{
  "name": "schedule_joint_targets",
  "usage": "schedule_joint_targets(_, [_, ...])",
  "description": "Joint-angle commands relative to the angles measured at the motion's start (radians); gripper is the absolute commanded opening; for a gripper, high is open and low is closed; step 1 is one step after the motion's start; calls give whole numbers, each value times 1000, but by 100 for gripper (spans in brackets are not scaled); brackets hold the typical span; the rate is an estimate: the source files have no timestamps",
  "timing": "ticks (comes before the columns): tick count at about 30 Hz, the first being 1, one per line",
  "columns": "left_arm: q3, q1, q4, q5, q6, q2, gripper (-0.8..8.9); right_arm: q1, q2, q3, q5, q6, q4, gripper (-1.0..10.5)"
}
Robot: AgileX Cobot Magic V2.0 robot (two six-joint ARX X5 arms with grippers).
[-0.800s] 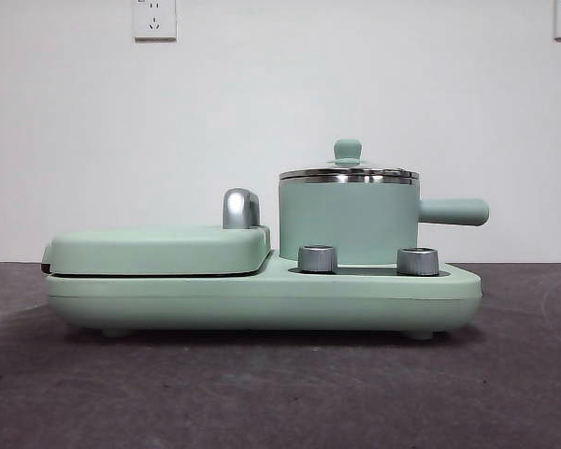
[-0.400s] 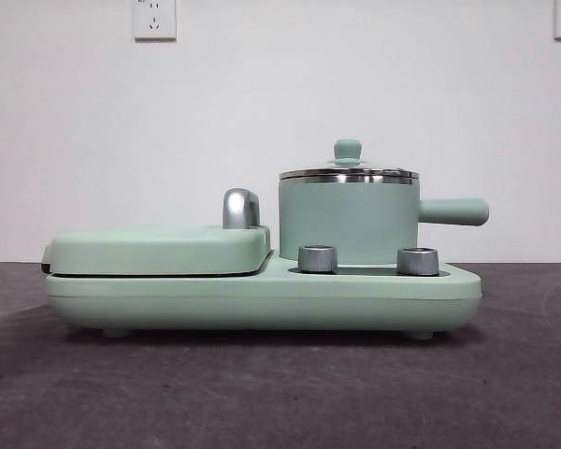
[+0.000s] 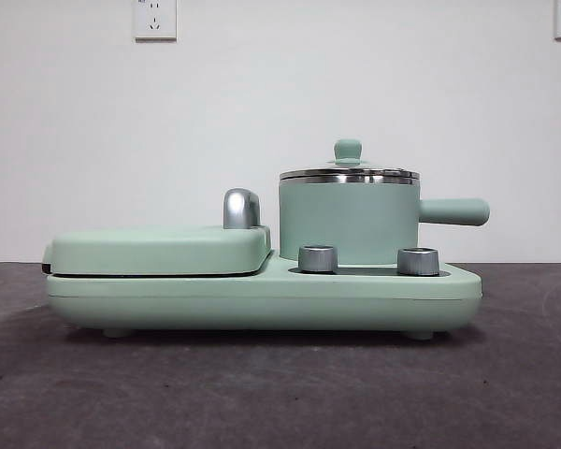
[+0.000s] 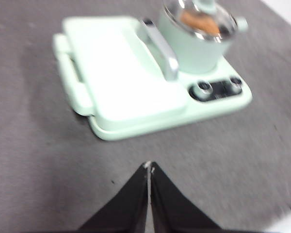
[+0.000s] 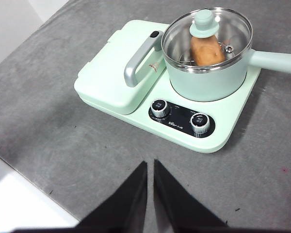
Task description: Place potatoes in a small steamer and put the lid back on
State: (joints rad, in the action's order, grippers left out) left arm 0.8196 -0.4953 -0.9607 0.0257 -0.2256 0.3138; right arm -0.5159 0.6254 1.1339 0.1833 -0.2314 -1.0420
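The small mint-green steamer (image 3: 348,223) (image 5: 208,80) (image 4: 194,48) stands on the right side of the cooker base, its stubby handle (image 3: 453,211) pointing right. The glass lid (image 5: 207,39) (image 3: 348,174) with its green knob sits on the steamer's rim. Through the glass I see the orange-brown potato (image 5: 207,51) (image 4: 200,22) lying inside. My left gripper (image 4: 149,167) is shut and empty, held back above the grey table. My right gripper (image 5: 150,164) is shut and empty too, well short of the cooker's front edge. Neither arm shows in the front view.
The mint-green cooker base (image 3: 262,299) (image 5: 184,133) carries a closed flat grill cover (image 3: 159,251) (image 5: 116,73) with a chrome handle (image 5: 138,60) on its left half. Two steel knobs (image 3: 318,258) (image 3: 418,261) sit at the front. A white table edge (image 5: 19,204) lies near the right gripper.
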Motion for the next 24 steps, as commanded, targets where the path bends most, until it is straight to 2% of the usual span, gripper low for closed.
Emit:
schedule_joint_targets(1, [-2, 59, 12, 0, -3, -23, 5, -5, 6, 11, 0, 11, 10, 19])
schedule_joint_targets(3, [-16, 116, 32, -5, 28, -43, 5, -5, 6, 11, 0, 11, 10, 19])
schedule_joint_targets(6, [-80, 213, 163, -1, 79, -68, 5, -5, 6, 11, 0, 11, 10, 19])
schedule_joint_targets(11, [-303, 366, 570, 2, 181, -135, 5, -5, 6, 11, 0, 11, 10, 19])
schedule_joint_targets(15, [-501, 452, 774, 9, 192, -206, 5, -5, 6, 11, 0, 11, 10, 19])
schedule_joint_targets(19, [-671, 470, 858, 9, 183, -280, 5, -5, 6, 11, 0, 11, 10, 19])
schedule_joint_targets(24, [-776, 470, 845, 8, 138, -311, 5, -5, 6, 11, 0, 11, 10, 19])
